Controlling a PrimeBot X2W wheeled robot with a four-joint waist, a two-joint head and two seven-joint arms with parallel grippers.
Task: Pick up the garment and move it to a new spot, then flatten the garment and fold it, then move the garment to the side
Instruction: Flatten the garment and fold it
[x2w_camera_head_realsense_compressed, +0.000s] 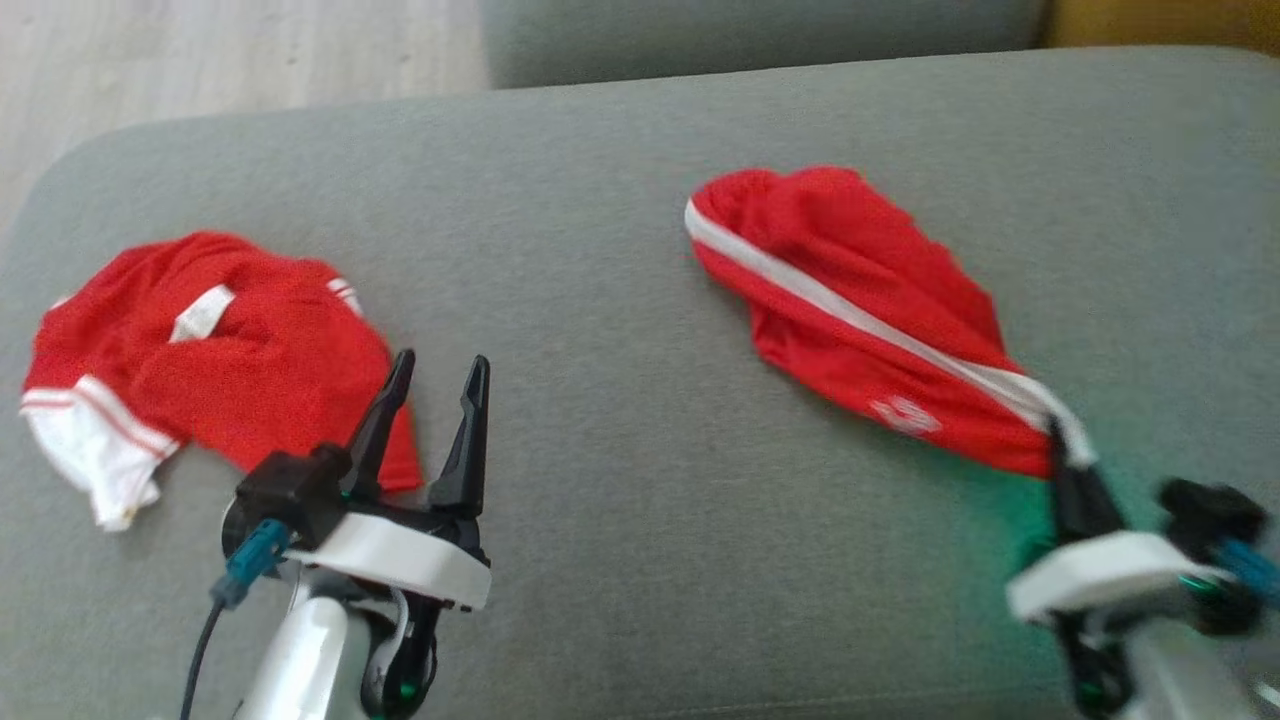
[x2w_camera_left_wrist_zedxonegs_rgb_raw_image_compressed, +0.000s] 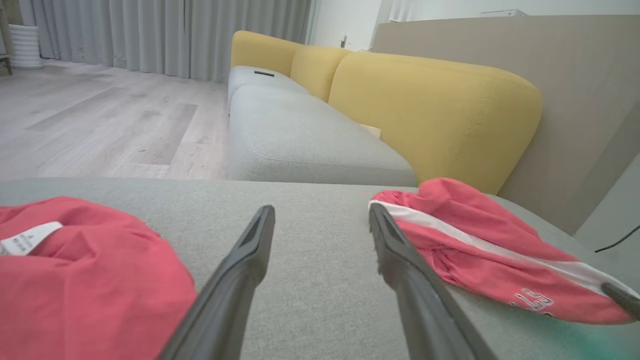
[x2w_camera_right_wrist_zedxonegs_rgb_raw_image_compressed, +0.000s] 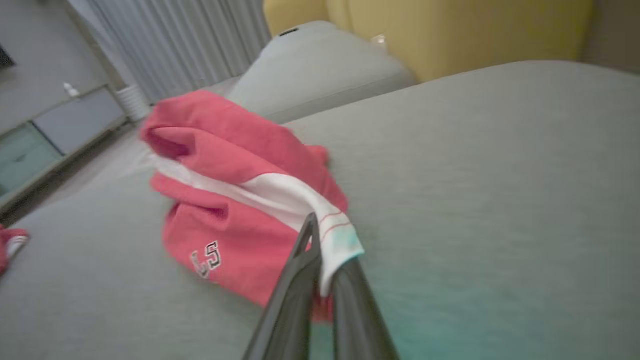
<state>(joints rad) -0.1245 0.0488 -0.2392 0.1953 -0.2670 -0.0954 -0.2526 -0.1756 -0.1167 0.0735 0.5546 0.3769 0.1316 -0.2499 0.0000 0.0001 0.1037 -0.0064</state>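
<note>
A crumpled red garment (x2w_camera_head_realsense_compressed: 860, 300) with a white stripe lies on the grey cushion at the right. My right gripper (x2w_camera_head_realsense_compressed: 1062, 440) is shut on its near white hem, and the cloth stretches toward the fingers. The right wrist view shows the garment (x2w_camera_right_wrist_zedxonegs_rgb_raw_image_compressed: 235, 200) with the white band pinched between the two dark fingers (x2w_camera_right_wrist_zedxonegs_rgb_raw_image_compressed: 305, 270). My left gripper (x2w_camera_head_realsense_compressed: 435, 385) stands open over the cushion, nothing between its fingers, just right of a second red and white garment (x2w_camera_head_realsense_compressed: 200, 360). From the left wrist, the left gripper (x2w_camera_left_wrist_zedxonegs_rgb_raw_image_compressed: 322, 220) points between both garments (x2w_camera_left_wrist_zedxonegs_rgb_raw_image_compressed: 490, 260).
The grey cushion (x2w_camera_head_realsense_compressed: 600, 250) spreads wide between the two garments. Its far edge meets another grey seat (x2w_camera_left_wrist_zedxonegs_rgb_raw_image_compressed: 300, 135) and yellow backrests (x2w_camera_left_wrist_zedxonegs_rgb_raw_image_compressed: 435, 110). Wooden floor (x2w_camera_head_realsense_compressed: 200, 60) lies beyond the far left edge.
</note>
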